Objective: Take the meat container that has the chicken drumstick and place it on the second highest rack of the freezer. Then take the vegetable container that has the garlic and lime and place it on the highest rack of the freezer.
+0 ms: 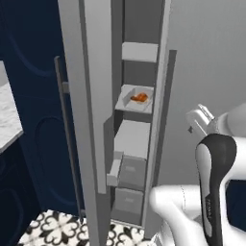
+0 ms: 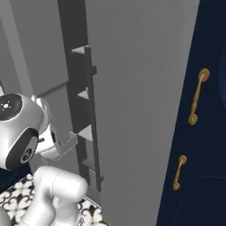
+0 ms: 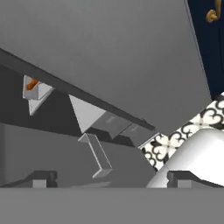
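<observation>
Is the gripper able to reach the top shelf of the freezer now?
Probably yes. The freezer door stands open, the top shelf is bare, and the gripper is open and empty. The meat tray sits one shelf lower.

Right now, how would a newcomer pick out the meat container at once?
Find the tall grey freezer with its door open, set against dark navy cabinets. The container sits on the second shelf from the top. It is a shallow white tray holding an orange-brown drumstick; the shelves directly above and below look bare.
</observation>
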